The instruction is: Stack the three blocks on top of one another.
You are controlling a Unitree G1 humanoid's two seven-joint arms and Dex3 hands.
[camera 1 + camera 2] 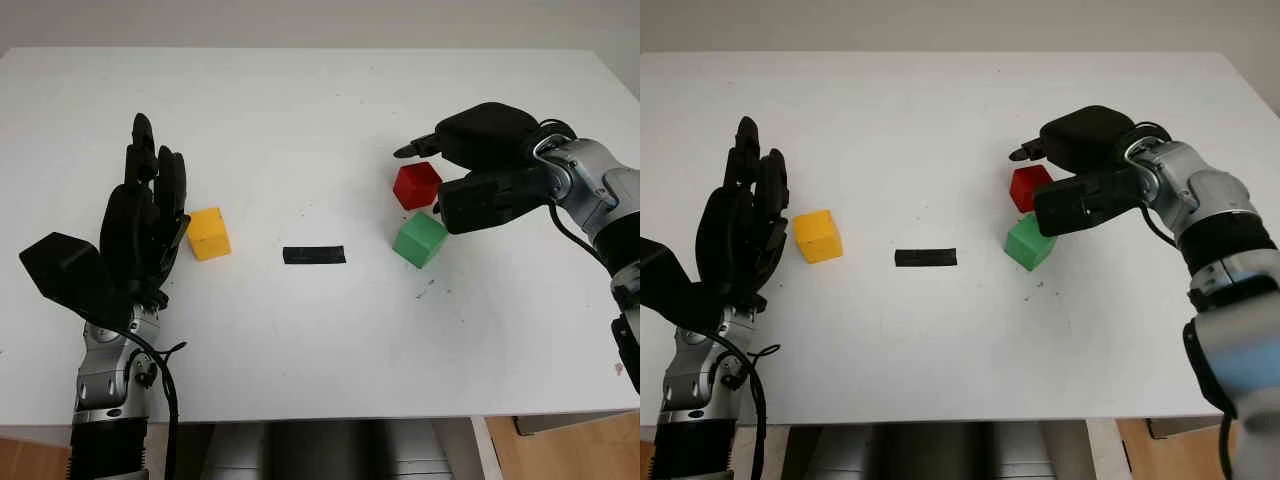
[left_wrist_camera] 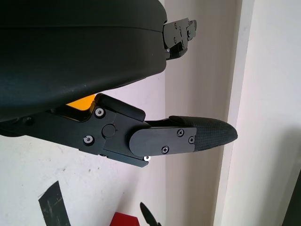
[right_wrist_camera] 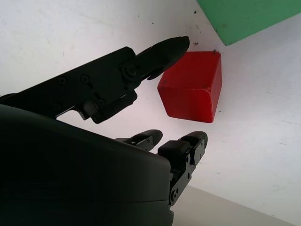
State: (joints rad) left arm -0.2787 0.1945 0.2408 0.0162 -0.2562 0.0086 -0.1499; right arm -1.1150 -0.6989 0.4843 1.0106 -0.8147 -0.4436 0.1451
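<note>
A red block (image 1: pixel 416 185) sits on the white table (image 1: pixel 300 110) right of centre, with a green block (image 1: pixel 419 240) just in front of it, close but apart. A yellow block (image 1: pixel 208 233) lies alone on the left. My right hand (image 1: pixel 428 176) hovers over the red block, open, its fingers behind the block and its thumb (image 3: pixel 181 150) on the right side; in the right wrist view the red block (image 3: pixel 190 87) lies between them untouched. My left hand (image 1: pixel 150 205) is held about level and open just left of the yellow block.
A short strip of black tape (image 1: pixel 314 255) is stuck on the table between the yellow and green blocks. The table's front edge (image 1: pixel 330 415) runs close below both arms.
</note>
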